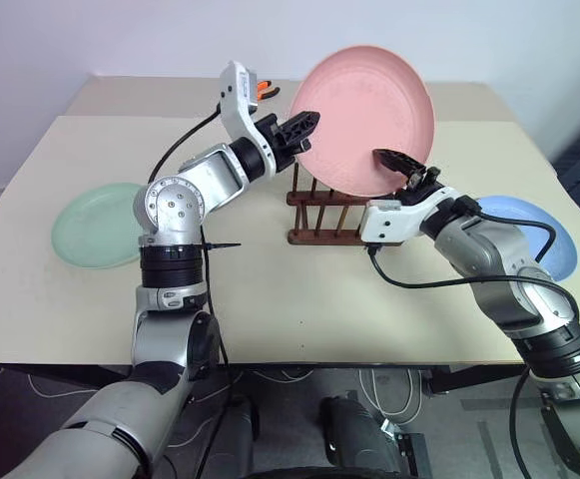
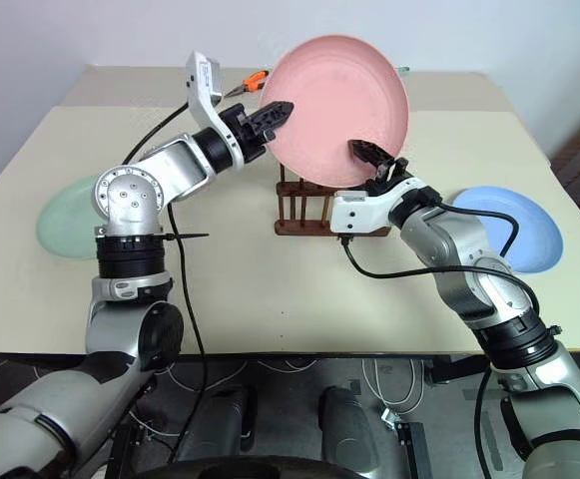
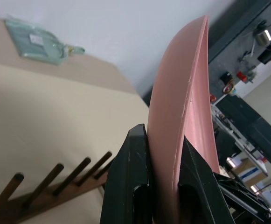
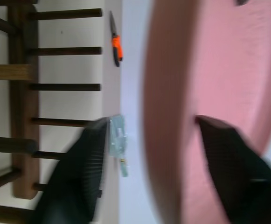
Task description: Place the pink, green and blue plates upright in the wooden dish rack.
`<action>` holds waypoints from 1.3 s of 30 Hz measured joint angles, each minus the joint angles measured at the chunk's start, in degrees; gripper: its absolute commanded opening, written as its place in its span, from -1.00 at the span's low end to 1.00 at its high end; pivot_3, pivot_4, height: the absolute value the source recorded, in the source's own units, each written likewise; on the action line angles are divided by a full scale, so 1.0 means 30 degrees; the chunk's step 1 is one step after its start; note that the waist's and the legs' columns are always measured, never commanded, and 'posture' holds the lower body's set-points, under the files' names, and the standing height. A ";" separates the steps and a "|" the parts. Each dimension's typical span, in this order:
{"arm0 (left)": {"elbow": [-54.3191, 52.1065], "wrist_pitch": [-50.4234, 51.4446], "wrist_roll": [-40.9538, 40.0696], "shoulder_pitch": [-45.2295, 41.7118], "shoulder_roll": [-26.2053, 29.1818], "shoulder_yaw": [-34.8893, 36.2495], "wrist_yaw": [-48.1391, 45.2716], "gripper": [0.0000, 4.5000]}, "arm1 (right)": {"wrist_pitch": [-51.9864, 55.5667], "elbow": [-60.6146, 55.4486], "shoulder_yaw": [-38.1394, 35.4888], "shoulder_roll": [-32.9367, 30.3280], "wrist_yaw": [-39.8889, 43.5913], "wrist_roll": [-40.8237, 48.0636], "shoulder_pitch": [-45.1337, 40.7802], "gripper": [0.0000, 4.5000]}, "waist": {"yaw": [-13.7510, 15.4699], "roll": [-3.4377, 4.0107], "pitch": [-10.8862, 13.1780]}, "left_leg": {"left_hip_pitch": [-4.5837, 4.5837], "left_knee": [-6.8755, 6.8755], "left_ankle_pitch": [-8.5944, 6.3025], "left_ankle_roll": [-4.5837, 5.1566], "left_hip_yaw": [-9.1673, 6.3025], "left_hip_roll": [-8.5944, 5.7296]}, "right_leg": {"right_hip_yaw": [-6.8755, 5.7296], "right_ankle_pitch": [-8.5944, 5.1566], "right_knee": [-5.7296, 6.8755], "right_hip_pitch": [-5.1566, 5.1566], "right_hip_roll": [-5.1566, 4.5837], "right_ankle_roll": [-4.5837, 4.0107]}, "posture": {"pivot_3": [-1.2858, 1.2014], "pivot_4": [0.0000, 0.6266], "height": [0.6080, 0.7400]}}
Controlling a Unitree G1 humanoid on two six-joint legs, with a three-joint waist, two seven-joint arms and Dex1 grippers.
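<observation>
Here, itemised by view.

Head views: the left gripper [image 1: 312,128] is clamped on the rim of the pink plate [image 1: 361,118], which stands on edge in the air directly above the wooden dish rack [image 1: 331,212], clear of the pegs as far as can be told. The right gripper [image 1: 406,165] sits at the plate's lower edge, opposite the left one, one finger [image 1: 397,157] lying across the plate's face; its jaws straddle the rim, parted. The rack lies just below and between the two grippers on the table [image 1: 299,309]. The green plate [image 1: 97,225] lies flat, well behind the left gripper, off to its outer side beyond the elbow. The blue plate [image 1: 539,232] lies flat behind the right gripper, beside that forearm. An orange-handled tool [image 2: 250,83] rests on the far side of the table, just beyond the left gripper.

Left wrist view: both black fingers [image 3: 128,186] press on the pink rim, one on each face. Rack pegs rise just beside the fingers. A clear bag [image 3: 39,39] lies well ahead.

Right wrist view: the two fingers [image 4: 81,175] stand apart with the pink rim between them; contact cannot be told. The rack lies beside one finger; the orange-handled tool lies ahead.
</observation>
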 measured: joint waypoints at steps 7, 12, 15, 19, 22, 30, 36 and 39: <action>-0.0017 0.0143 -0.2017 0.0067 -0.1513 0.2030 0.1241 0.93 | 0.0183 -0.0014 -0.0082 0.0617 -0.0661 -0.1463 0.0075 -1.00 | 0.0063 -0.0007 0.0004 | -0.0002 0.0008 0.0002 -0.0003 -0.0005 -0.0004 | -0.0001 0.0000 -0.0003 0.0006 -0.0002 -0.0001 | 0.03 -0.52 0.88; 0.0498 -0.3958 -0.0598 -0.1013 -0.0130 0.2153 0.0596 0.99 | 0.0946 -0.0253 -0.1343 0.1573 -0.0721 -0.0611 0.1155 -1.00 | 0.0004 -0.0008 0.0005 | 0.0001 -0.0009 0.0005 -0.0009 -0.0003 -0.0006 | 0.0000 -0.0001 -0.0004 0.0001 0.0003 -0.0005 | 0.03 -0.52 0.88; 0.1076 -0.8777 0.3772 -0.0447 0.3800 -0.0347 -0.2734 0.99 | 0.2773 -0.1850 -0.4527 0.4071 -0.0314 0.3549 0.2326 -1.00 | -0.0154 0.0022 0.0008 | 0.0039 -0.0097 0.0033 -0.0056 0.0003 0.0001 | 0.0010 0.0005 0.0000 -0.0007 0.0015 -0.0007 | 0.03 -0.52 0.88; 0.2271 -1.3023 0.6914 0.1895 0.5947 -0.2683 -0.7314 0.99 | 0.7898 -0.5934 -0.8439 0.8972 0.0635 1.1934 0.2169 -1.00 | 0.0069 0.0028 -0.0002 | 0.0051 -0.0128 0.0047 -0.0077 -0.0033 0.0011 | -0.0021 0.0005 0.0014 0.0016 0.0010 -0.0010 | 0.03 -0.52 0.88; 0.2696 -1.4089 0.7615 0.4789 0.6756 -0.4566 -1.1345 0.99 | 1.3020 -0.9049 -1.0101 1.2016 0.0030 1.7405 0.2237 -1.00 | 0.0051 0.0029 0.0007 | 0.0010 -0.0119 0.0045 -0.0074 -0.0031 0.0009 | -0.0028 0.0005 0.0010 -0.0009 -0.0022 -0.0038 | 0.03 -0.52 0.88; 0.0300 -1.3496 0.7191 0.7016 0.7454 -0.5769 -1.5839 0.99 | 1.6574 -1.0025 -1.0602 1.1999 -0.1883 1.9566 0.3111 -1.00 | -0.0001 0.0051 0.0014 | 0.0000 -0.0129 0.0043 -0.0070 -0.0014 0.0011 | -0.0024 -0.0030 0.0004 -0.0048 -0.0044 -0.0111 | 0.03 -0.52 0.88; -0.1360 -1.1974 0.6856 0.8267 0.7642 -0.6085 -1.6998 0.99 | 1.6634 -0.9713 -1.0696 1.1072 -0.2360 1.9788 0.3547 -1.00 | -0.0068 0.0056 0.0017 | 0.0000 -0.0130 0.0045 -0.0064 -0.0014 0.0014 | -0.0024 -0.0031 0.0016 -0.0058 -0.0030 -0.0108 | 0.03 -0.52 0.88; -0.2122 -1.1469 0.6776 0.8459 0.7638 -0.6101 -1.7063 0.99 | 1.6674 -0.9009 -1.0665 1.0459 -0.2355 1.9903 0.3669 -1.00 | -0.0058 0.0055 0.0017 | 0.0000 -0.0128 0.0045 -0.0064 -0.0009 0.0014 | -0.0021 -0.0032 0.0011 -0.0057 -0.0031 -0.0107 | 0.03 -0.52 0.88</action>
